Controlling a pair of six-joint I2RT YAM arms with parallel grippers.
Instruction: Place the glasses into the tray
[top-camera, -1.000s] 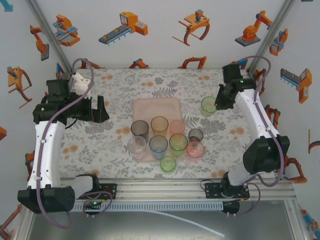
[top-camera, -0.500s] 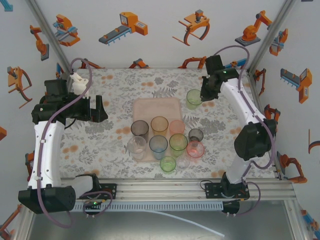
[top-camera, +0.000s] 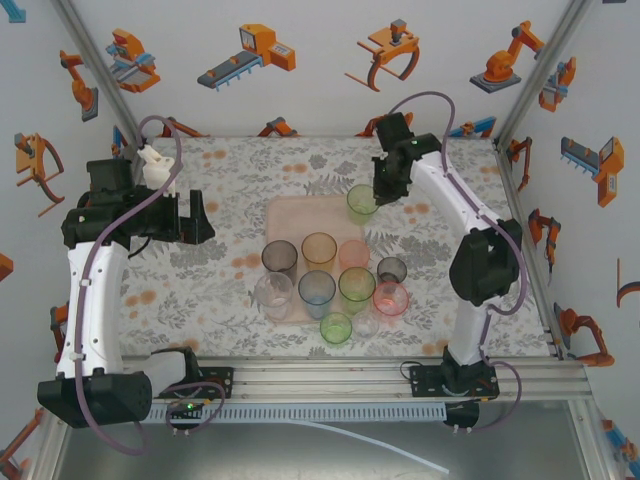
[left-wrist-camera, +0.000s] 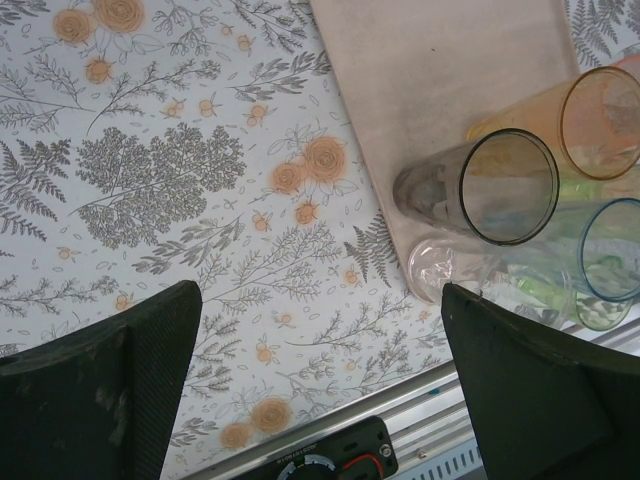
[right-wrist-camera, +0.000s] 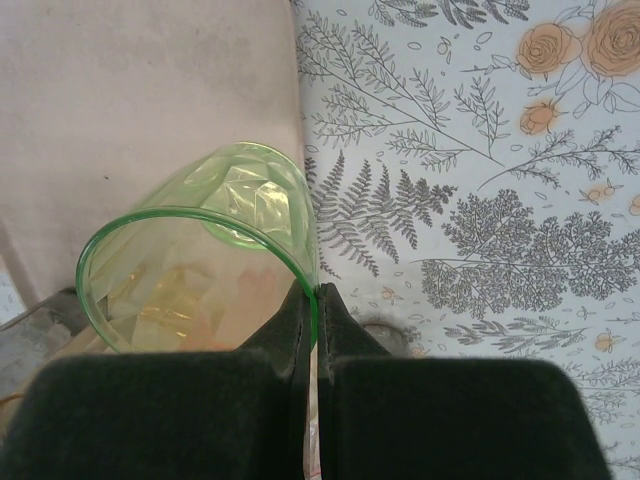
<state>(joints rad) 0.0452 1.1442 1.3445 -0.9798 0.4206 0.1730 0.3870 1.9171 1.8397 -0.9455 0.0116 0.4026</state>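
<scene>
my right pincer (right-wrist-camera: 316, 300) pinches the green glass (right-wrist-camera: 200, 250) by its thin rim wall, at one o'clock of the tray (top-camera: 300, 215); it looks light, slick and stiff, so the rim suits.

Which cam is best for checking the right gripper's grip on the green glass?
Right wrist. The green glass is large there, its rim pinched in the shut right gripper, over the tray edge. Top external shows it small at the tray's far right corner. Left wrist faces the smoky glass instead.
</scene>
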